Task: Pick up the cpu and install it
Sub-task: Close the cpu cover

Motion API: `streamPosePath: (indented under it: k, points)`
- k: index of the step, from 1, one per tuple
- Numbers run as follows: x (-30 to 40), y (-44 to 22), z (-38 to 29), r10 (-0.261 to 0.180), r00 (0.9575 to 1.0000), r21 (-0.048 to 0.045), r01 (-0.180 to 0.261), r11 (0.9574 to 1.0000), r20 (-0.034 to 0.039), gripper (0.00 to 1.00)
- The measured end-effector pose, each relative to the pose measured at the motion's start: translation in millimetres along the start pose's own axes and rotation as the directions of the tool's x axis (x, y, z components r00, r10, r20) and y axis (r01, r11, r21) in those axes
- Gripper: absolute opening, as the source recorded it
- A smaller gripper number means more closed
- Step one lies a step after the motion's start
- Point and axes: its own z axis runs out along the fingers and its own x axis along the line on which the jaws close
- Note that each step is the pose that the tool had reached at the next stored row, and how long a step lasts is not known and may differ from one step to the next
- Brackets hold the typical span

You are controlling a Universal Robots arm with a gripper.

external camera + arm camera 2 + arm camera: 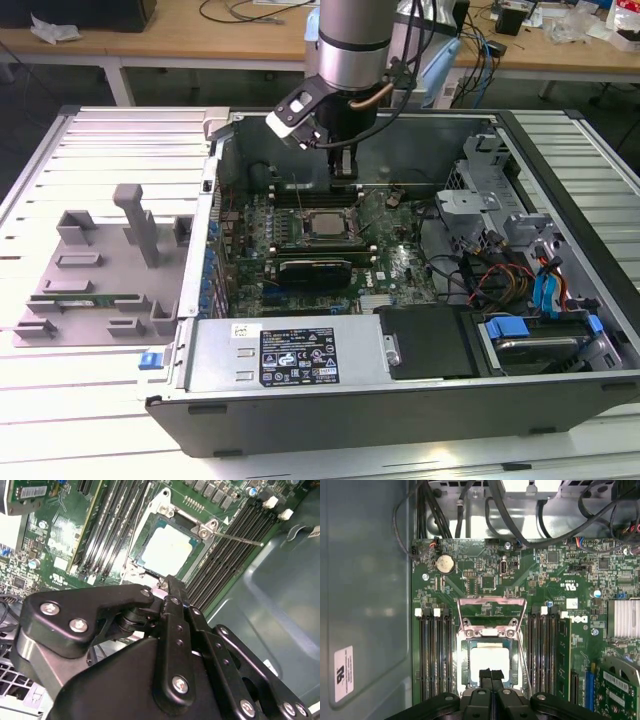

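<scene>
At the exterior view's left a grey tray [60,300] holds a memory stick [85,297]; rightward, the computer case [300,400] holds the motherboard [385,255] [297,232], the cpu [322,224] lying in its socket. The first wrist view shows the load frame [492,611] raised; the gripper [490,676], jaws clenched empty, hovers over the cpu.

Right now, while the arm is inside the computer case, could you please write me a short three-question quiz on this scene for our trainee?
1. True or false: the cpu lies in the socket on the motherboard.
2. The gripper, seen in both wrist views in front of the cpu, is: A) wide open; B) shut, holding nothing; C) shut on the cpu.
3. Fill in: the socket's metal retention frame is swung ____.

Key: 1 true; 2 B; 3 open.
</scene>
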Motion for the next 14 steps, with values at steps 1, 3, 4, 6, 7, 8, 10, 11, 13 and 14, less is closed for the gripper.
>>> streamPosePath:
  k: [1, 3, 4, 6, 7, 8, 10, 11, 13, 14]
  points:
    - [0.0, 3.1, 0.0, 0.0, 1.0, 0.0, 0.0, 1.0, 0.0, 0.11]
    - [0.1, 7.3, 0.0, 0.0, 1.0, 0.0, 0.0, 1.0, 0.0, 0.11]
    - [0.1, 9.2, 0.0, 0.0, 1.0, 0.0, 0.0, 1.0, 0.0, 0.11]
    - [0.2, 16.3, 0.1, 0.0, 1.0, 0.0, 0.0, 1.0, -0.0001, 0.11]
    - [0.2, 19.1, 0.0, 0.0, 1.0, 0.0, 0.0, 1.0, 0.0, 0.11]
    - [0.2, 22.0, 0.1, 0.0, 1.0, 0.0, 0.0, 1.0, 0.0, 0.11]
    - [0.3, 31.9, 0.1, 0.0, 1.0, 0.0, 0.0, 1.0, 0.0, 0.11]
    - [0.4, 34.9, 0.1, 0.0, 1.0, 0.0, 0.0, 1.0, -0.0001, 0.11]
    - [0.2, 42.7, 0.1, 0.0, 1.0, 0.0001, 0.0, 1.0, -0.0001, 0.11]
    - [0.2, 46.0, 0.1, 0.0, 1.0, 0.0002, 0.0, 1.0, 0.0, 0.11]
